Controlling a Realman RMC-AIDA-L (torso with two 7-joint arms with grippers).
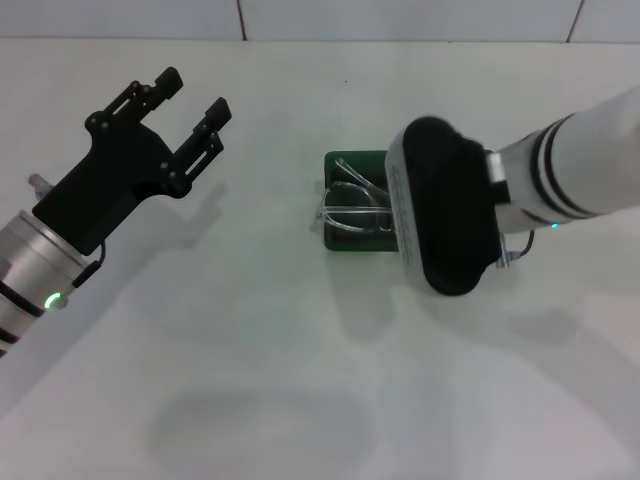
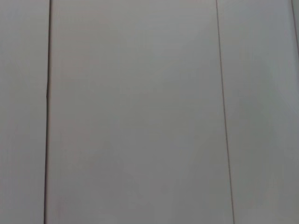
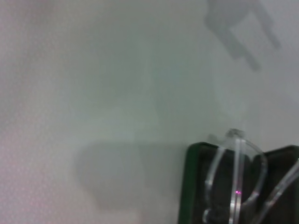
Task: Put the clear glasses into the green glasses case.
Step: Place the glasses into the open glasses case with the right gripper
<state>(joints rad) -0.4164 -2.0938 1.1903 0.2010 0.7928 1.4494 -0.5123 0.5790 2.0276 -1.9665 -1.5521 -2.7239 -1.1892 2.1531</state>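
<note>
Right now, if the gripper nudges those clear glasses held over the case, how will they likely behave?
The clear glasses look thin and all plastic, so probably light and easily shifted by a slight touch. Their slender temple arms seem likely to flex or fold rather than resist. The right gripper holds them over the open green glasses case, one lens at its edge, so a push may turn them in the grip.

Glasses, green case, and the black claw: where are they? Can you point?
clear glasses (image 1: 352, 205), head view, on the lens frame held over the case.
green glasses case (image 1: 358, 243), head view, on its near green edge.
left gripper (image 1: 190, 110), head view, between its open fingertips.
</note>
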